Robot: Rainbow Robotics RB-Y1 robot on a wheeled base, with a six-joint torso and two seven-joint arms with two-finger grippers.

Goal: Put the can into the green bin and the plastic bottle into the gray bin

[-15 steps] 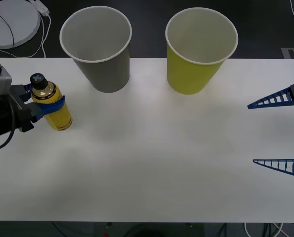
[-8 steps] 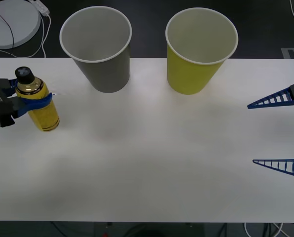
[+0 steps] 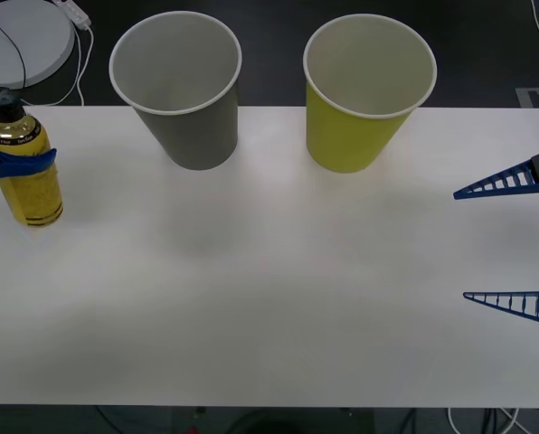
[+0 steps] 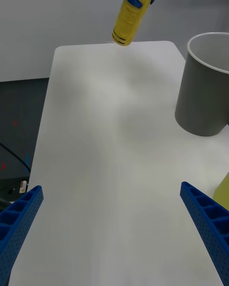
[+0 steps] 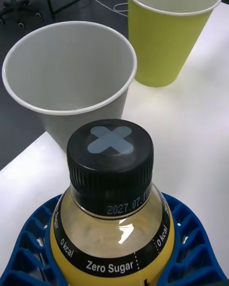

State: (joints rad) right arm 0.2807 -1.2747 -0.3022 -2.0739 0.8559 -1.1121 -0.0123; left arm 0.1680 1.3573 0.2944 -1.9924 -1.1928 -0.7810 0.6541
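Gripping the plastic bottle point(image 3: 23, 169) upright, your left gripper point(image 3: 14, 165) hangs over the tabletop's left edge. The gray bin point(image 3: 178, 86) stands to its right, nearer than the green bin point(image 3: 367, 90). Your right gripper point(image 3: 509, 244) waits, fingers apart.

Both the left gripper point(image 5: 114, 248) and right gripper point(image 3: 509, 244) have blue, ribbed, tapering lattice fingers.

So I've got a plain white table point(image 3: 278, 298) in front of me. Two big paper cups stand on it near the far edge, side by side but apart: the gray bin point(image 3: 186, 99) on my left, the green bin point(image 3: 360, 99) on my right.
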